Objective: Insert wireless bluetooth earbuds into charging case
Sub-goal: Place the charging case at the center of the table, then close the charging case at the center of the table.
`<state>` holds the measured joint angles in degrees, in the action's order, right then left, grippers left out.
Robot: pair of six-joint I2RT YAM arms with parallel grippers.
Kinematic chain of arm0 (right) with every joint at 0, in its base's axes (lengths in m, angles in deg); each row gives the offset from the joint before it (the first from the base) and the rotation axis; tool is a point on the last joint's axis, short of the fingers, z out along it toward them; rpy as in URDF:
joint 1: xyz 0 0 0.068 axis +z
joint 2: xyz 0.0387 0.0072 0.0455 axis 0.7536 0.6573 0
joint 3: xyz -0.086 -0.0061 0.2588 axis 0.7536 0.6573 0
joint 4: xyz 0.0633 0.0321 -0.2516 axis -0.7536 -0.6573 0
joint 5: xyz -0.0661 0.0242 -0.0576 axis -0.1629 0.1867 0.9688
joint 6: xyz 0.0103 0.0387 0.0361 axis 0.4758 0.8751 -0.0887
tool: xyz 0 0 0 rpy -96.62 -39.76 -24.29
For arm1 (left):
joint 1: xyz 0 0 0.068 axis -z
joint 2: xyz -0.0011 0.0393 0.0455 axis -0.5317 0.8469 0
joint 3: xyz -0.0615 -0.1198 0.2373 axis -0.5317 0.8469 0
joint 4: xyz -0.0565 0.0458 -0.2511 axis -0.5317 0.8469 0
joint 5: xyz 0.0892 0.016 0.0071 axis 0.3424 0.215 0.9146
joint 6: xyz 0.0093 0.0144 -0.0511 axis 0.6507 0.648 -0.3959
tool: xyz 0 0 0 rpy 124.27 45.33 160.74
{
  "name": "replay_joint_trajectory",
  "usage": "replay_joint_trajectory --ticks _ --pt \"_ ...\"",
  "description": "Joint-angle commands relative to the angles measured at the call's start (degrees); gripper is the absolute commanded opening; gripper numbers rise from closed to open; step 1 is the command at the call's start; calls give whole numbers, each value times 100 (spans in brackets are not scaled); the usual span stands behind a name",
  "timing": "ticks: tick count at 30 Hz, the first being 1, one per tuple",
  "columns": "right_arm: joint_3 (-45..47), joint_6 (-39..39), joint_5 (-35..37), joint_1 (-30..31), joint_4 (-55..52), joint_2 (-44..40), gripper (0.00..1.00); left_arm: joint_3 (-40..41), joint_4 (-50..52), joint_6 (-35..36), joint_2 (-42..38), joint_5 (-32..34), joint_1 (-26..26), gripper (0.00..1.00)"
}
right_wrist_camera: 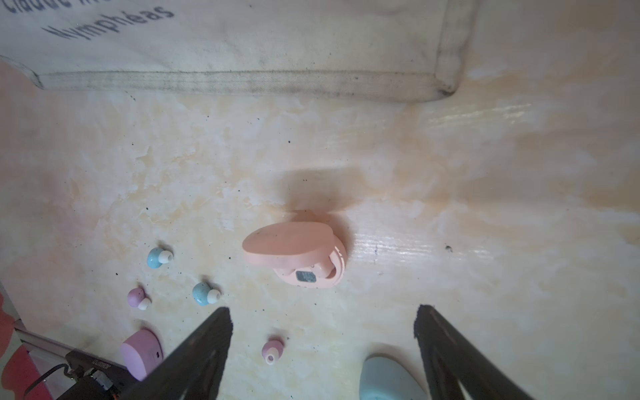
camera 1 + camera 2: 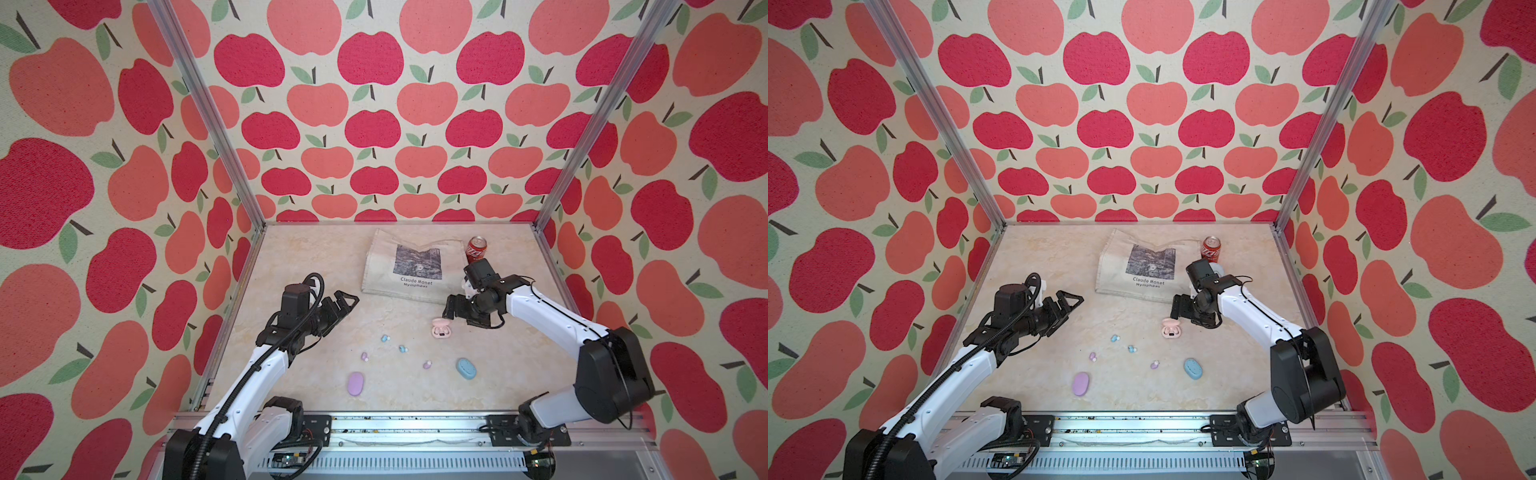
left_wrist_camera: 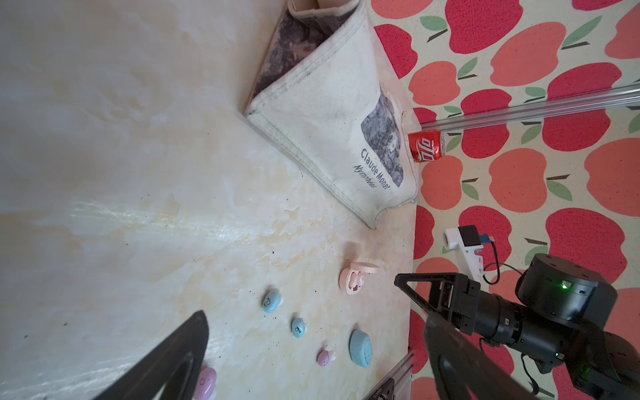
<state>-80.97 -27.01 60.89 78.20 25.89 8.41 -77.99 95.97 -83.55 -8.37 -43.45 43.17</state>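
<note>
Two light blue earbuds (image 2: pixel 384 338) (image 2: pixel 402 348) and two lilac earbuds (image 2: pixel 364 356) (image 2: pixel 427 365) lie loose mid-table. The pink charging case (image 2: pixel 440 329) (image 1: pixel 298 256) stands with its lid up; what its wells hold is unclear. A lilac case (image 2: pixel 355 383) and a blue case (image 2: pixel 467 369) lie shut nearer the front. My right gripper (image 2: pixel 463 318) (image 1: pixel 322 310) hangs open above the pink case, holding nothing. My left gripper (image 2: pixel 347 305) (image 3: pixel 316 315) is open and empty, raised left of the earbuds.
A cream tote bag (image 2: pixel 415 266) lies flat at the back. A red cola can (image 2: pixel 477 248) stands beside its right corner, behind my right wrist. Apple-patterned walls close three sides, and a metal rail (image 2: pixel 415 428) runs along the front.
</note>
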Motion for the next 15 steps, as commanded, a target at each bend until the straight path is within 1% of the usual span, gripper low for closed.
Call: replay_joint_trajectory --ticks 1,9,15 --pt "-316 472 183 79 95 268 87 -254 302 127 -39 -170 -47 99" --pt "-739 607 659 111 -145 721 85 -201 445 151 -323 -59 -76 99" --pt "-847 780 820 154 -256 975 83 -227 623 254 -376 -53 -75 99"
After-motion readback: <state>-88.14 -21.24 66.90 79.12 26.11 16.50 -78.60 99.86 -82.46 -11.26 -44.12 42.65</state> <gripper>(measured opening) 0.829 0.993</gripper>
